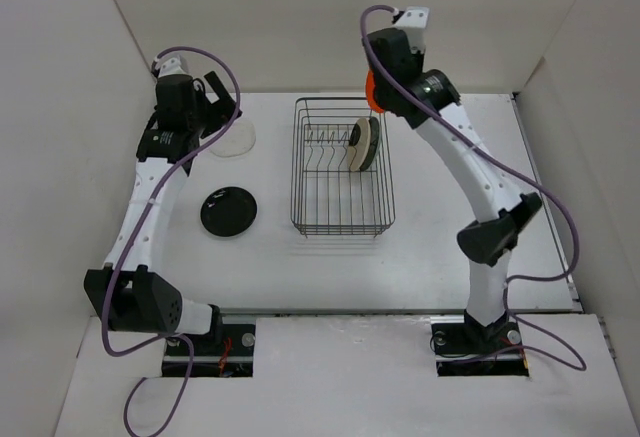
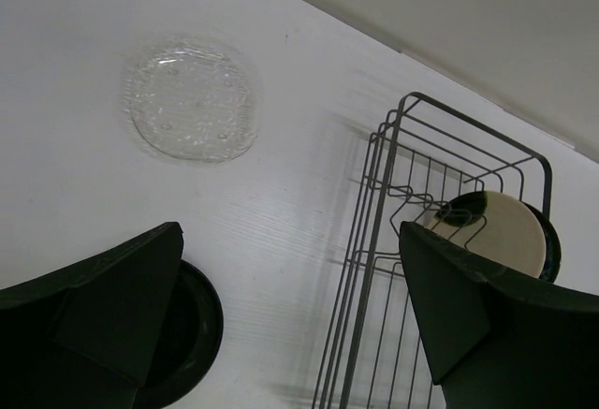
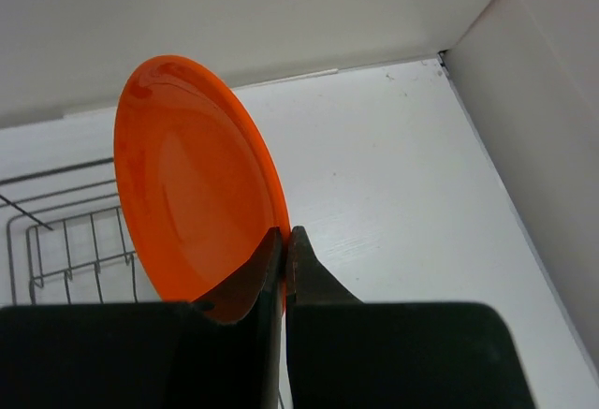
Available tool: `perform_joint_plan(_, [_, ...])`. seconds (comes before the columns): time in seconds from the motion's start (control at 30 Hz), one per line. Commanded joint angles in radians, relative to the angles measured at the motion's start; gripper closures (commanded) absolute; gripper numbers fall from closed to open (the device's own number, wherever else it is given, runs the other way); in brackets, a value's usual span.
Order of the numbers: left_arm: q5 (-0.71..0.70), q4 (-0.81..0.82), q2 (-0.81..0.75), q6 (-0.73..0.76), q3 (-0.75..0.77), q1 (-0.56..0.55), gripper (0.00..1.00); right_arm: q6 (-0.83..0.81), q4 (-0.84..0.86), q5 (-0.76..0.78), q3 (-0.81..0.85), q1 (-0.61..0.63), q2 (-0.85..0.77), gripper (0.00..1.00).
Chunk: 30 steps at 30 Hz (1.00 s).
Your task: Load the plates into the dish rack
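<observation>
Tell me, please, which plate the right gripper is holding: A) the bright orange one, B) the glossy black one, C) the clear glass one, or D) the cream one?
A: the right gripper is shut on the rim of the orange plate, held on edge.

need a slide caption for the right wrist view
Right gripper pinching the orange plate by its rim, dish rack at lower left

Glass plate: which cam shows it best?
Left wrist. The glass plate lies whole and in full view, with its bubbled texture clear. The top view shows it pale and faint, one edge under the left arm. The right wrist view doesn't show it.
</observation>
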Motion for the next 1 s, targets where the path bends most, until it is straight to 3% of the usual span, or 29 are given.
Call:
perform_joint_plan(0.0, [-0.015, 0.005, -0.003, 0.007, 0.035, 0.037, 0.00, -0.084, -0.098, 0.075, 0.128, 0.057, 0.093, 1.00])
perform_joint_plan(0.53, [-0.015, -0.004, 0.025, 0.007, 0.035, 0.076, 0.00, -0.104, -0.055, 0.028, 0.101, 0.084, 0.247, 1.00])
perform_joint_plan(0.97, [-0.005, -0.004, 0.025, 0.007, 0.035, 0.076, 0.00, -0.085, -0.010, 0.128, 0.129, 0.113, 0.334, 1.00])
